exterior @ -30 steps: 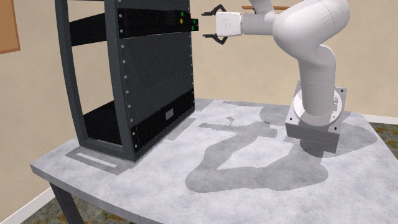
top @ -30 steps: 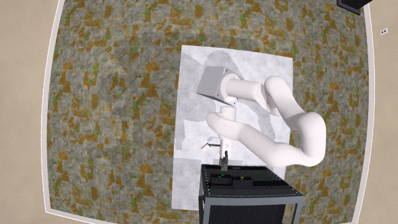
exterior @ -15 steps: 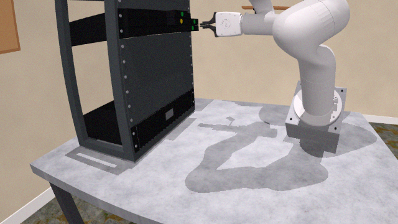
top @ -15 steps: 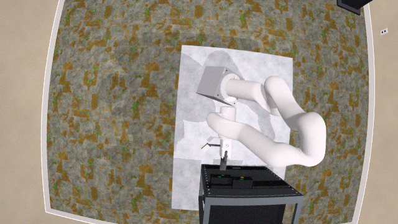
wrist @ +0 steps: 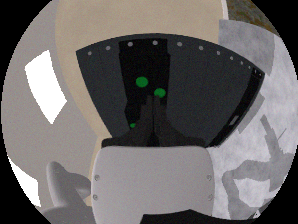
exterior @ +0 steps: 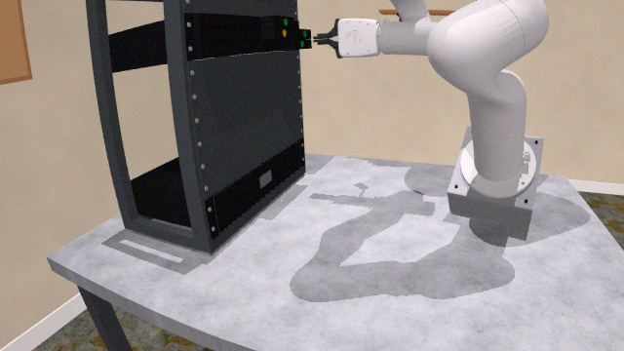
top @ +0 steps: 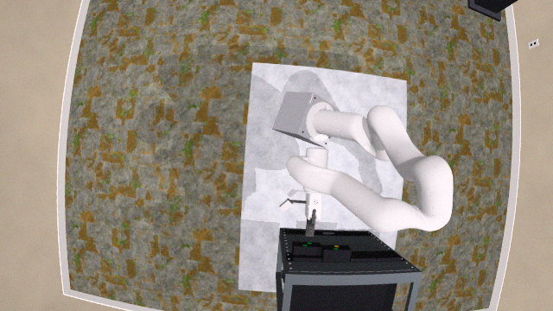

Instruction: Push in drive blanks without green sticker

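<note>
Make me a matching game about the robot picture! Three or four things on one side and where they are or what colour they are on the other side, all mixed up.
Things:
1. gripper
2. rack
3. yellow sticker
4. arm's base block

Descriptions:
A. grey cube on the right side of the table
B. fingers shut, holding nothing, just in front of the green-stickered blanks
C. tall dark frame on the left end of the table
D. small round dot on the chassis front, below a green dot

Pairs: 1-B, 2-C, 3-D, 4-A
</note>
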Available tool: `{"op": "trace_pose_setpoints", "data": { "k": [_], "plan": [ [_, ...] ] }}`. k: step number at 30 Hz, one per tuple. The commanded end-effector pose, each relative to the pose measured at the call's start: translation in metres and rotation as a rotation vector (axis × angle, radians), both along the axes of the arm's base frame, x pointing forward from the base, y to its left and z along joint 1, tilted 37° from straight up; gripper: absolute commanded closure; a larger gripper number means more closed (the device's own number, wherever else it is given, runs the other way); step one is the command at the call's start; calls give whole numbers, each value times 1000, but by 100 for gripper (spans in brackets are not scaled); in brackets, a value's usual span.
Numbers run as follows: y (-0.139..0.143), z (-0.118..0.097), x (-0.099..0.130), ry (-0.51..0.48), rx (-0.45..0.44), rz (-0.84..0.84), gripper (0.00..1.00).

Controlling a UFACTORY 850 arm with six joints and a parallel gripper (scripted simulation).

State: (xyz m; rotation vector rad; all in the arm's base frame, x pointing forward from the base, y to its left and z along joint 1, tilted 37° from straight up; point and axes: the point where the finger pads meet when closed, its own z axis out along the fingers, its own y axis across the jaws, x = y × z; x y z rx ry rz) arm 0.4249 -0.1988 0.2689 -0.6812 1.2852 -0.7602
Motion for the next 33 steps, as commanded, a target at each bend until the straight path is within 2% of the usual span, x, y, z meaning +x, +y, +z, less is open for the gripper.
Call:
{"op": "trace_pose_setpoints", "data": {
  "k": [1,12,26,33],
  "plan": [
    [0,0,0,-1,-1,-1,100],
    [6,6,-3,-1,-1,-1,100],
    [59,53,-31,-1,-1,0,100],
    [71,64,-37,-1,-1,0,100]
  ]
}}
